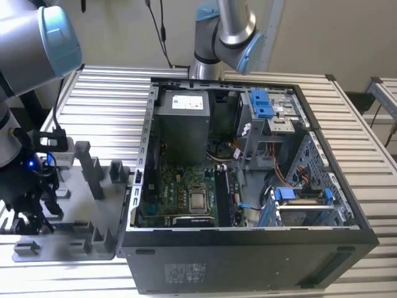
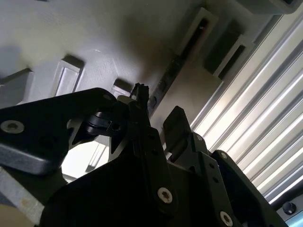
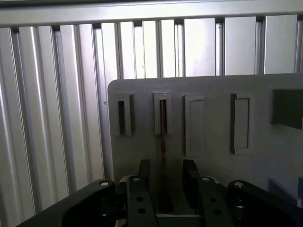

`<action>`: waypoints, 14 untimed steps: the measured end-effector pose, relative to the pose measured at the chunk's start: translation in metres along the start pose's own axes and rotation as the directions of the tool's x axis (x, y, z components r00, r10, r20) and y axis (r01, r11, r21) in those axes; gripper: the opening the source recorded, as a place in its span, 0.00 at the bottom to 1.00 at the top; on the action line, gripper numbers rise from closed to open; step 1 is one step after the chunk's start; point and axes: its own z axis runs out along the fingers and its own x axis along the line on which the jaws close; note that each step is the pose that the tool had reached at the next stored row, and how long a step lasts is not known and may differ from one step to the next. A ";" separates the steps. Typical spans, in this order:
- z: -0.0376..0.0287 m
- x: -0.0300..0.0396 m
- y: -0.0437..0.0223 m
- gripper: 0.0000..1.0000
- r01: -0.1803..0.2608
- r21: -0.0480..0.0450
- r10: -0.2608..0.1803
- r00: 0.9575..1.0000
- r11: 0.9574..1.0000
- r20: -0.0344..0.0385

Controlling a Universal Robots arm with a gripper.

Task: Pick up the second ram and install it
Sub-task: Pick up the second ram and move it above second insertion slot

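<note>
Two fingers (image 3: 144, 172) of the gripper (image 3: 165, 166) stand spread, one each side of the second ram (image 3: 163, 125), w/ clearance both sides; no pinch yet. The ram sits edge-up in a slot of the grey fixture plate (image 3: 208, 118), second slot from the plate's corner, near the edge by the slatted table (image 3: 57, 118). Status, as you'd judge it: pick-up not complete, install not begun. Beyond, the open PC case (image 1: 248, 248) holds the motherboard (image 1: 180, 192), no ram being brought to it.
</note>
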 end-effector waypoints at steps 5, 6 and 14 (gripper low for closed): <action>0.0052 0.0003 0.0004 0.42 0.005 0.000 -0.005 1.000 1.000 0.000; 0.0060 0.0003 0.0005 0.42 0.006 0.000 -0.006 1.000 1.000 0.000; 0.0082 0.0003 0.0006 0.42 0.006 0.001 -0.006 1.000 1.000 0.000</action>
